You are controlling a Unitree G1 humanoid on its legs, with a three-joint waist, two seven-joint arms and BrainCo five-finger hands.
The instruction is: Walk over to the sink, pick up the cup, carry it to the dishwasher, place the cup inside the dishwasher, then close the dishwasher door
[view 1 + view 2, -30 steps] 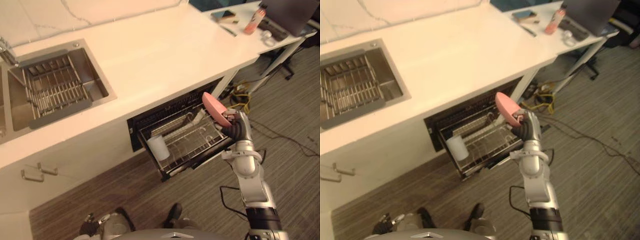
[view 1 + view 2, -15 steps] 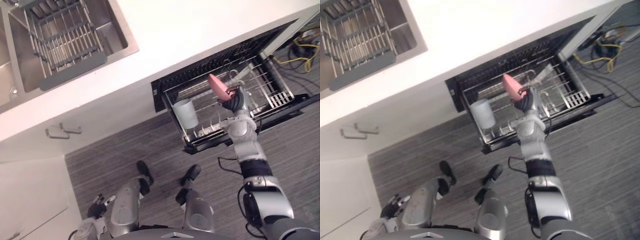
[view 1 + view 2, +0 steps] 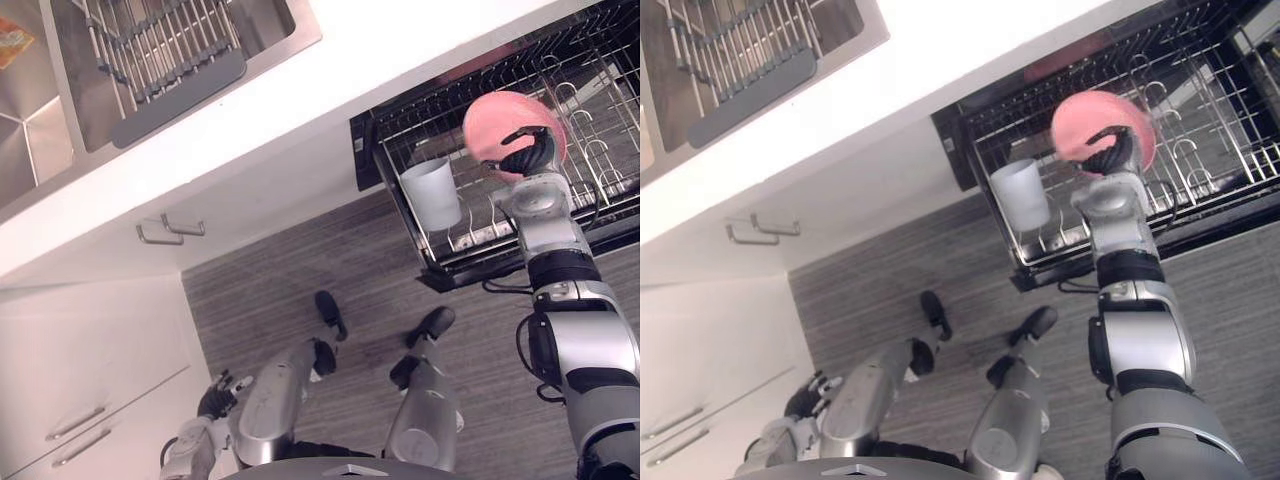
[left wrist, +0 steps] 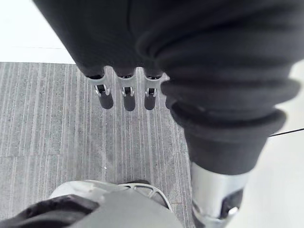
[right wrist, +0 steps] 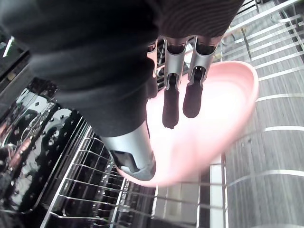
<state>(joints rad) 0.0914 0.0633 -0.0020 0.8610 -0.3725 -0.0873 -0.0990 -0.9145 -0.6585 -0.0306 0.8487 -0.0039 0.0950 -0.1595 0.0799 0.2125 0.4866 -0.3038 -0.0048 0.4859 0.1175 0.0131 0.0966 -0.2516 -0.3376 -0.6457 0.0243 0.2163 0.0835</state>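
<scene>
Grey striped floor [image 3: 300, 280] runs beneath a white worktop [image 3: 380, 50] in the left eye view, with a steel sink [image 3: 62, 105] set into it at the far left and a wire drainer [image 3: 165, 45] lying in the basin. To the right, the dishwasher rack [image 3: 595, 185] is pulled out of the dark opening. A white cup [image 3: 432, 193] stands upright in the rack's corner nearest the sink. Just beside it, the right robot hand [image 3: 527, 155] is open over a pink dish [image 3: 505, 115] in the rack, its round face turned to the camera. The left robot hand [image 3: 215, 398] hangs low over the floor, well apart from the rack.

The right eye view shows the same layout, with the cup and the dish apart.

In the left wrist view, that hand's fingers [image 4: 128, 99] point straight down at the floor, relaxed and holding nothing.

In the right wrist view, fingertips [image 5: 170, 111] lie against the dish's inner face while the thumb [image 5: 133, 159] is spread apart from them on the same side, so the dish is not pinched but released onto the rack's wires.
</scene>
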